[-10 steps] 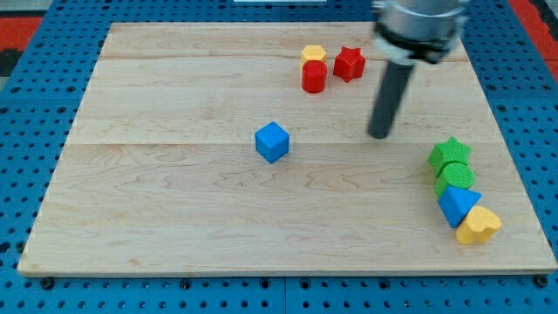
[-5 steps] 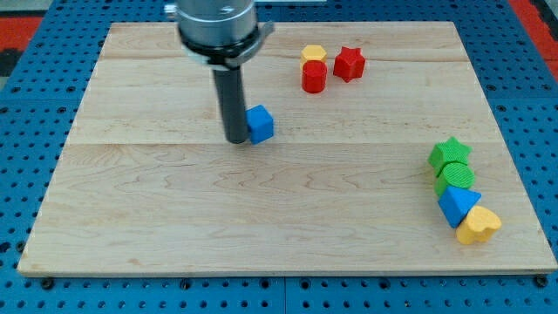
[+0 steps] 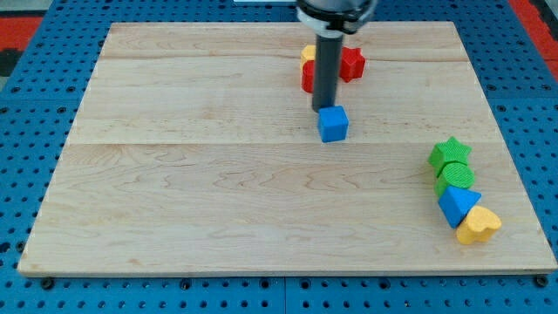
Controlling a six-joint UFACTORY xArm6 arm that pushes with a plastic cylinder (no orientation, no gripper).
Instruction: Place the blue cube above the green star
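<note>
While only one camera view is on hand, it shows the whole work surface: a pale wooden board (image 3: 218, 218) made of glued planks with visible grain, lying on a blue pegboard (image 3: 26, 174) dotted with holes, with a strip of red at the view's top corners.

Every block looks like matte moulded plastic. The blue cube (image 3: 332, 124) sits slightly right of the board's middle, in its upper half, nearly square to the view, so one flat face is toward the view's bottom. My tip (image 3: 325, 109) is at the cube's upper-left edge, touching it or very nearly so; the dark straight rod rises from there toward the view's top and hides part of the cluster behind it. There is no hand to open or close, only that rod.

Behind the rod, near the view's top, stand a red cylinder (image 3: 308, 78), a yellow block (image 3: 307, 53) whose shape I cannot make out because it is mostly covered, and a red star (image 3: 352, 63), I think, though it too is partly hidden.

Along the view's right edge four blocks form a touching chain running downward: the green star (image 3: 450, 153), a green ridged cylinder (image 3: 456, 177), a blue triangular block (image 3: 457, 206) and a yellow heart (image 3: 479, 225). The blue cube lies well apart from the green star, to its left and slightly higher.
</note>
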